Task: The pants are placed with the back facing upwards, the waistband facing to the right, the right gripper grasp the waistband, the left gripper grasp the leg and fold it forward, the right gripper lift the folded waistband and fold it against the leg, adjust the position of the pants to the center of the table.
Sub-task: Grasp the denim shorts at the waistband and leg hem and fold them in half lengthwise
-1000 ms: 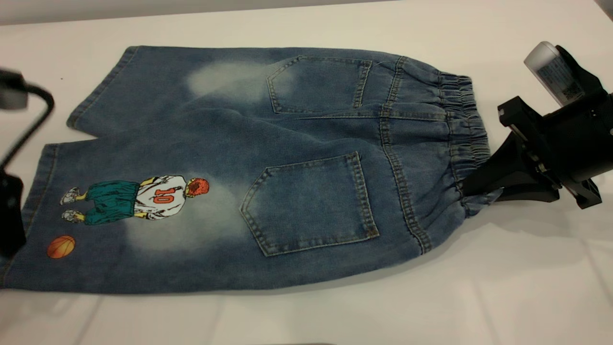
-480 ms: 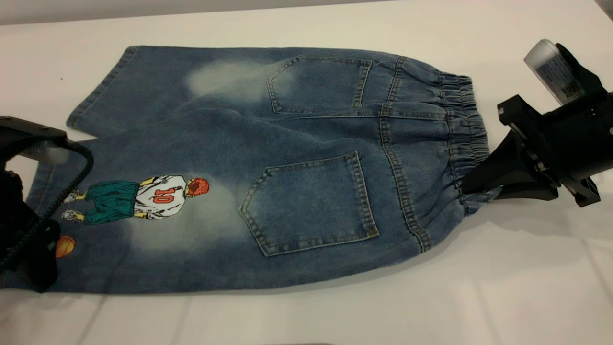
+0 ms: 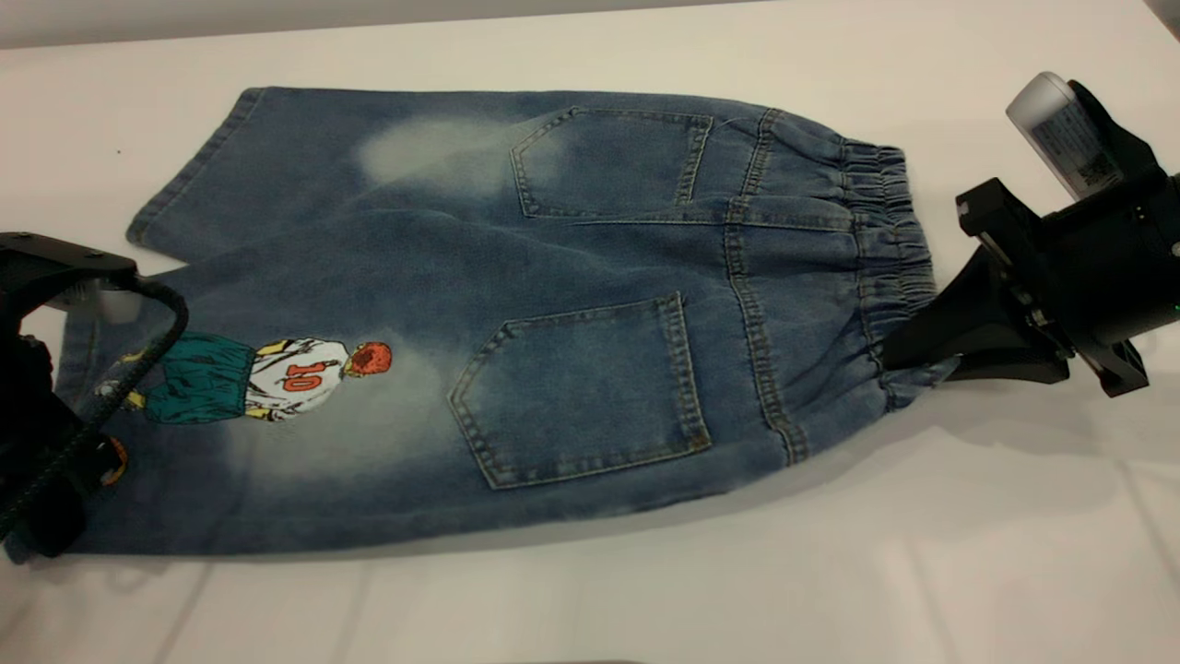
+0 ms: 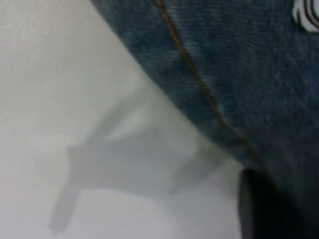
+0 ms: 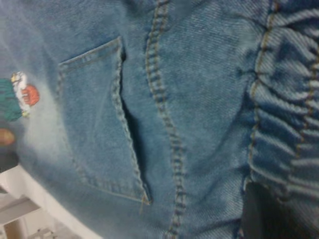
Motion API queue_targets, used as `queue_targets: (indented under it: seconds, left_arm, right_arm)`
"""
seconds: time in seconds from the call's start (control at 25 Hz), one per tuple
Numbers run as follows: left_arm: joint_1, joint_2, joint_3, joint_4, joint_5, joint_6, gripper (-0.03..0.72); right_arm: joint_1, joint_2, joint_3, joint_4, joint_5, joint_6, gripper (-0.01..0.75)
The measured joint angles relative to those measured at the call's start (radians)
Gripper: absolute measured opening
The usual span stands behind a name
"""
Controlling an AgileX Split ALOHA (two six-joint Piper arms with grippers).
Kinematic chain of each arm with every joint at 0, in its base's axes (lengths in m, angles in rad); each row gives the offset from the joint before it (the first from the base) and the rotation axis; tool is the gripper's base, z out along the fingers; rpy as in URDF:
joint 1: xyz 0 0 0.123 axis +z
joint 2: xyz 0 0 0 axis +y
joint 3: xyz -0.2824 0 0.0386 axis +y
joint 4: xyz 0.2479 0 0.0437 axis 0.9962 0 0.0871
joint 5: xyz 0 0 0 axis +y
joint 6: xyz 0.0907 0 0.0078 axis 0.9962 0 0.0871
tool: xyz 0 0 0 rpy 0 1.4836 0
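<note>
The pants [image 3: 516, 314] are spread back-up on the white table [image 3: 645, 590], with the elastic waistband [image 3: 890, 258] turned toward the right arm and both legs pointing toward the left arm. The right gripper [image 3: 899, 355] is clamped on the near corner of the waistband, where the gathered denim is pinched between its wedge fingers and raised slightly off the table. The left gripper [image 3: 46, 480] is set over the hem of the printed leg [image 3: 230, 415], covering most of the orange basketball; whether its fingers are apart or closed on the cloth cannot be told, since only a dark finger edge [image 4: 254, 204] is caught in the left wrist view beside the stitched hem. The denim is judged to be soft but fairly heavy, likely to sag and drag between two holds rather than keep a flat sheet, so a grip on the thick hem seam and on the bunched elastic would be expected to slip least. Both layers of the leg would need to be taken together, or the fold is likely to come out uneven. The left arm is cut off by the frame edge, the underside of the pants is hidden, and the player's feet are masked by the braided cable [image 3: 138, 369].
</note>
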Motion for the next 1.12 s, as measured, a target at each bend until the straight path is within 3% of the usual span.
queue_targets:
  seconds: [0.12, 0.4, 0.68, 0.88, 1.12]
  left_arm:
    - [0.000, -0.012, 0.000, 0.002, 0.003, 0.000, 0.054]
    - [0.000, -0.193, 0.000, -0.013, 0.081, 0.000, 0.052]
    - [0.000, -0.465, 0.003, -0.063, 0.209, 0.000, 0.052]
    - [0.000, -0.621, -0.002, -0.066, 0.220, -0.004, 0.052]
    - [0.000, -0.559, -0.116, -0.030, 0.177, -0.062, 0.052]
  right_arm:
    - [0.000, 0.000, 0.000, -0.017, 0.049, -0.003, 0.038]
    - [0.000, -0.054, 0.016, -0.127, 0.067, 0.050, 0.034]
    - [0.000, -0.268, 0.128, -0.203, 0.029, 0.151, 0.034]
    - [0.000, -0.352, 0.188, -0.240, 0.062, 0.261, 0.034]
    - [0.000, -0.361, 0.151, -0.201, 0.079, 0.415, 0.034]
